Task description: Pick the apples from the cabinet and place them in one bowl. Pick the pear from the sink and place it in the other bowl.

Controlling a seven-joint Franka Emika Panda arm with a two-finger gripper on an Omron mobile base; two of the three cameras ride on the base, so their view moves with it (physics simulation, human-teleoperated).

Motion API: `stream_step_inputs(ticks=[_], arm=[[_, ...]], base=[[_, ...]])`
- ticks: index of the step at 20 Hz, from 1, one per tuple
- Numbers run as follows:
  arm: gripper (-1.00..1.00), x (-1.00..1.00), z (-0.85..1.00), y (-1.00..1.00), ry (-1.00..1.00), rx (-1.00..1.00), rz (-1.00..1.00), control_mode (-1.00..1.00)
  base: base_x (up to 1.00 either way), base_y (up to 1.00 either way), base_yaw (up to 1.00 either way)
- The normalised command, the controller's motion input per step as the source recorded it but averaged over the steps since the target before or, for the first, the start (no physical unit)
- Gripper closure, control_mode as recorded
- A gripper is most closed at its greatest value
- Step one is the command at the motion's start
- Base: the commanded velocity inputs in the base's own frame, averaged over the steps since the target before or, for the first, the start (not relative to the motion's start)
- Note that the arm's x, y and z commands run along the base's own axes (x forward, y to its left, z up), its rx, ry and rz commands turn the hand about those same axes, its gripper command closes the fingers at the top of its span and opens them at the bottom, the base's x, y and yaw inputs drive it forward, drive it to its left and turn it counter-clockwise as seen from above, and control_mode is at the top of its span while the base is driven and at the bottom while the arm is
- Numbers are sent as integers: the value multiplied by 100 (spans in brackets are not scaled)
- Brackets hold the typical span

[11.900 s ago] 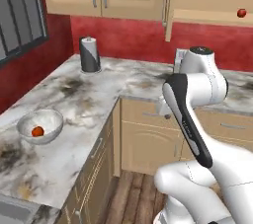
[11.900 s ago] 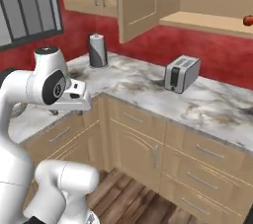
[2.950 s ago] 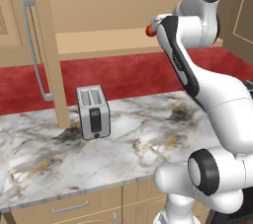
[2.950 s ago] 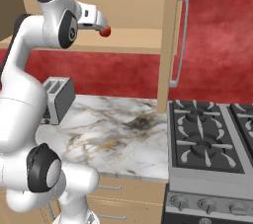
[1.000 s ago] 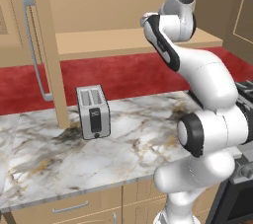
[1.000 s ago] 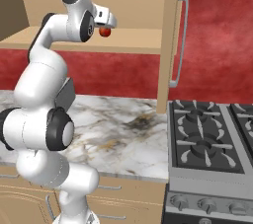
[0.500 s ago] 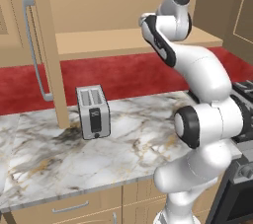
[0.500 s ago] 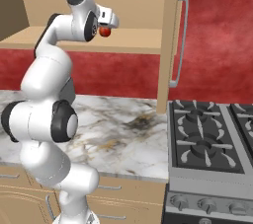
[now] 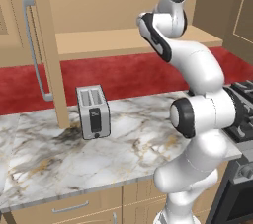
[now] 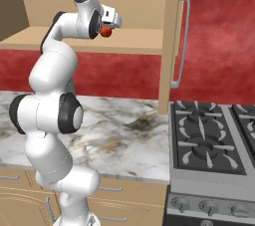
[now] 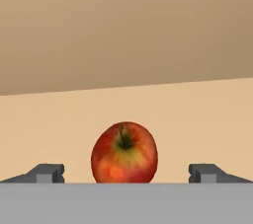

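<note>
Fingertips (image 11: 47, 173) of mine stand spread as wide as they go, one on each side of the apple (image 11: 124, 152), neither pad touching it. Between them, my gripper (image 11: 124, 176) is lined up with the fruit sitting upright on the cabinet (image 10: 134, 38) shelf, stem dimple toward me, the plain tan back wall behind it. A few seconds ago my hand hung short of the shelf edge; over the last second my arm has folded in closer and the hand has pushed up to the apple, so in the right base view the red fruit (image 10: 105, 31) sits right at my fingers. I judge the reach nearly finished: closing on it comes next, then carrying it out to the bowl. Below, the toaster (image 9: 93, 111) stands on the marble counter (image 9: 128, 144).
</note>
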Motion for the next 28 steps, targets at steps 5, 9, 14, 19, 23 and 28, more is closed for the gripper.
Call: stream_step_inputs(ticks=[5,9,14,19,23,28], arm=[[-100,13,-4,0,4,0,0,-100],[-100,10,-12,0,0,0,0,-100],[-100,12,-16,0,0,0,0,-100],[-100,17,-16,0,0,0,0,-100],[-100,13,-11,0,0,0,0,-100],[-100,0,0,0,1,0,0,-100]], base=[[0,0,0],[0,0,0],[0,0,0],[0,0,0],[0,0,0],[0,0,0]])
